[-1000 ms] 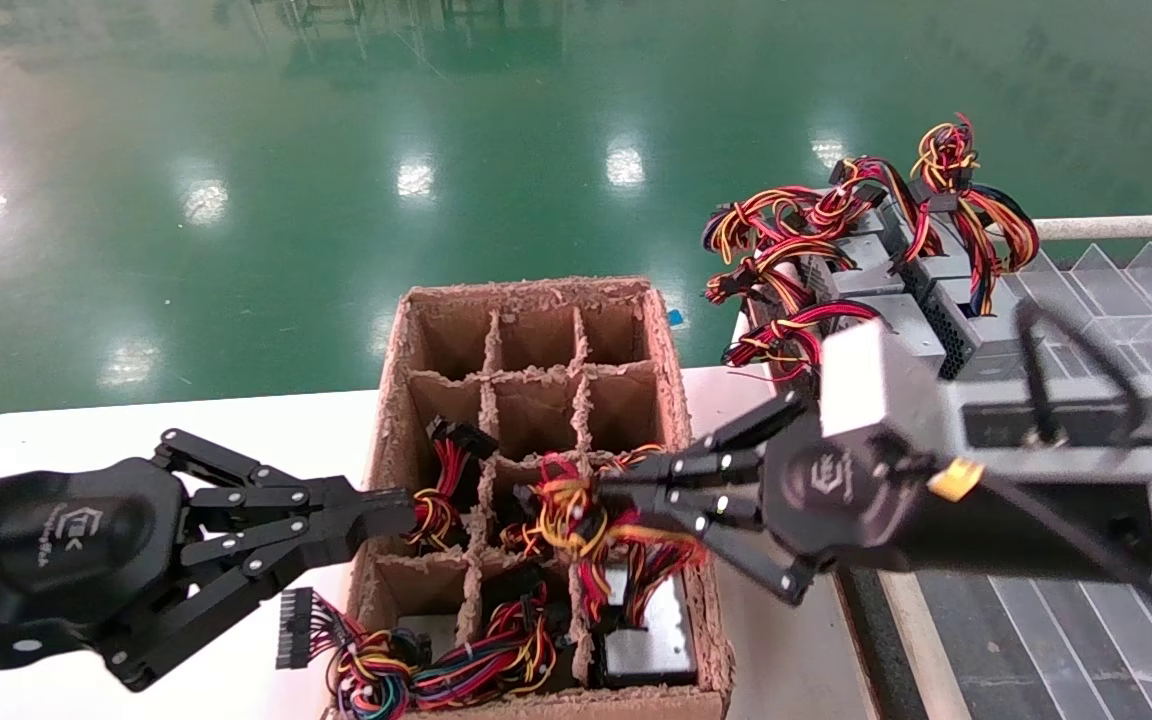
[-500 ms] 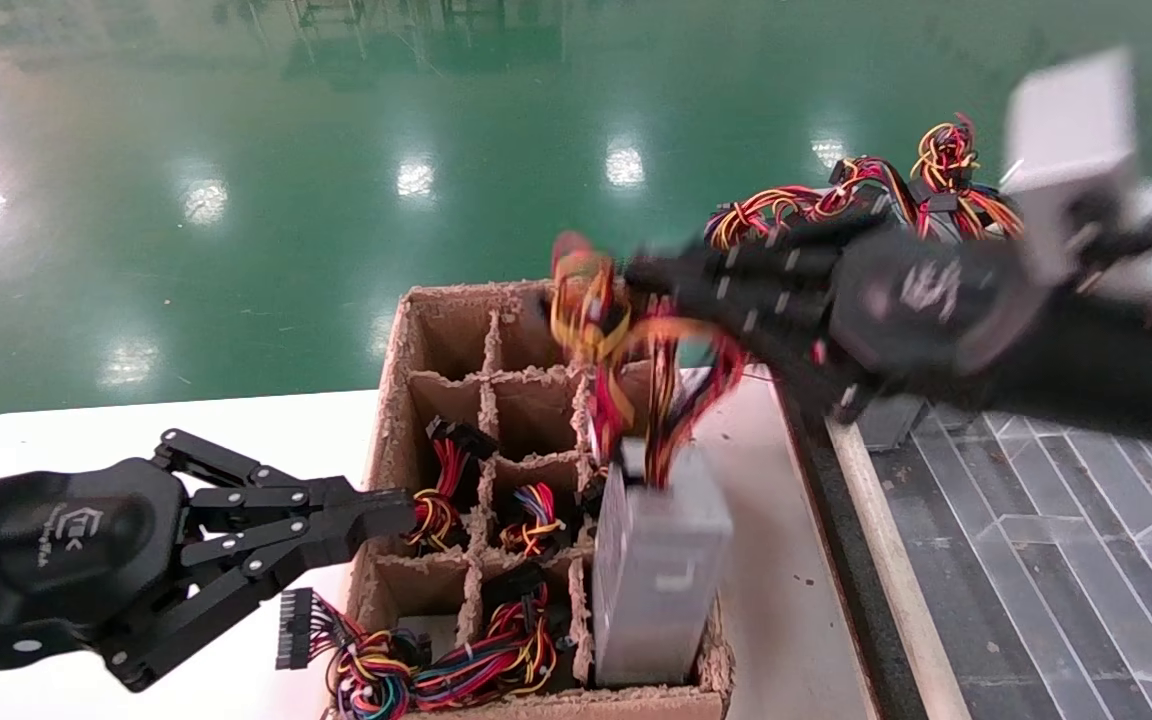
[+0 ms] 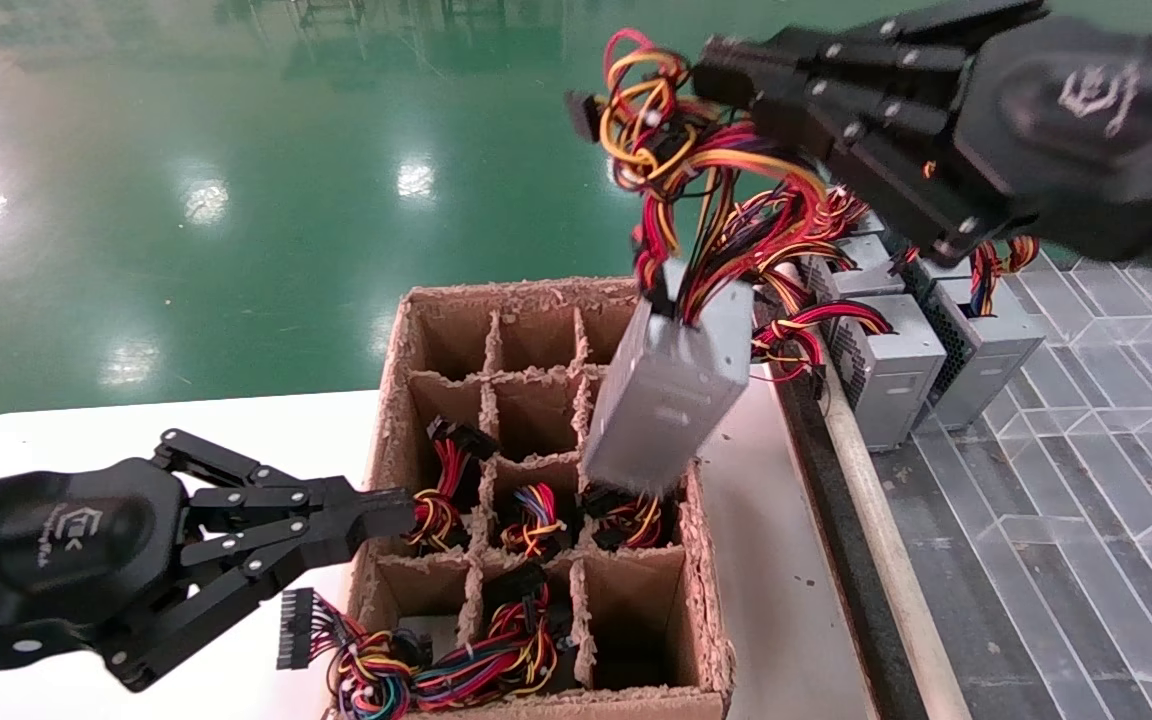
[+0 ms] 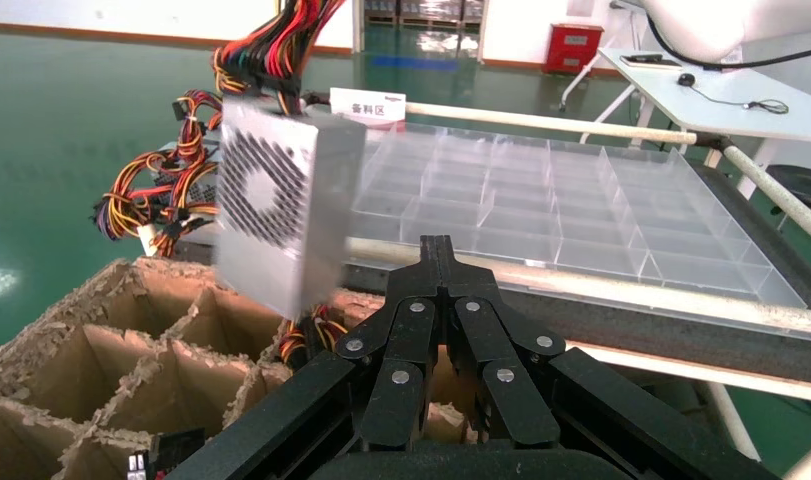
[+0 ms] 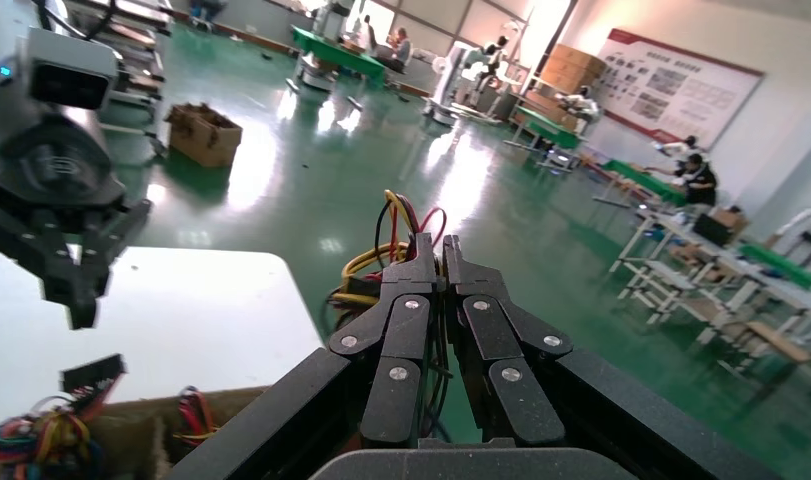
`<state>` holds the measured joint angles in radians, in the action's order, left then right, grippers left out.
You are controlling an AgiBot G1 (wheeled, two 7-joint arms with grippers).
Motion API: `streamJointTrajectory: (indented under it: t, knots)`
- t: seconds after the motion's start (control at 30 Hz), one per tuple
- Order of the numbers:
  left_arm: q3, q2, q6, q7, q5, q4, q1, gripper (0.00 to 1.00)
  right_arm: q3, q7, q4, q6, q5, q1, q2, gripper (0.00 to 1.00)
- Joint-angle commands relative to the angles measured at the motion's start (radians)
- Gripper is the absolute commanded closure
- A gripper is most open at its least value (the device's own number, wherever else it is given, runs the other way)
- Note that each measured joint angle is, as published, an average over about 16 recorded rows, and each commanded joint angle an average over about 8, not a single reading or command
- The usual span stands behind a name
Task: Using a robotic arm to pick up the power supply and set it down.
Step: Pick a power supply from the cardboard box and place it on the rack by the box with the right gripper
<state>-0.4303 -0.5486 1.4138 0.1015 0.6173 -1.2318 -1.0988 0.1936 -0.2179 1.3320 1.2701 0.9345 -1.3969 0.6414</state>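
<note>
Right gripper [image 3: 726, 75] clamped on power supply [image 3: 671, 385] wires, box dangling above carton [image 3: 391, 400], left gripper [image 3: 391, 515] closed

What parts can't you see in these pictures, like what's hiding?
- The power supply in the right wrist view: hidden below the right gripper; only its wire bundle shows.
- Bottom of the emptied near-right cell of the cardboard box, head view: too dark to see.
- Part of the box wall, head view: hidden behind the left gripper fingertips.
- The grey boxes on the conveyor: partly covered by wires and the right gripper.
</note>
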Motion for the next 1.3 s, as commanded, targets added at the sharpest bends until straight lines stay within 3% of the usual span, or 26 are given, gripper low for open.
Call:
streamJointTrajectory:
  t: [0.03,0.43,0.83,1.07,1.3]
  knots:
    - [0.0,0.0,0.0,0.0,0.0,0.0,0.0,1.0,-0.005,0.003,0.0,-0.001,0.003,-0.014,-0.006,1.0]
    - [0.0,0.0,0.0,0.0,0.0,0.0,0.0,1.0,-0.065,-0.003,-0.013,-0.028,0.001,0.004,-0.115,1.0]
    - [0.0,0.0,0.0,0.0,0.0,0.0,0.0,1.0,-0.151,0.011,-0.09,-0.069,-0.011,0.177,-0.265,1.0]
    - [0.0,0.0,0.0,0.0,0.0,0.0,0.0,1.0,-0.181,0.05,-0.157,-0.106,-0.009,0.27,-0.279,1.0]
    - [0.0,0.0,0.0,0.0,0.0,0.0,0.0,1.0,-0.178,0.068,-0.187,-0.131,0.013,0.303,-0.271,1.0]
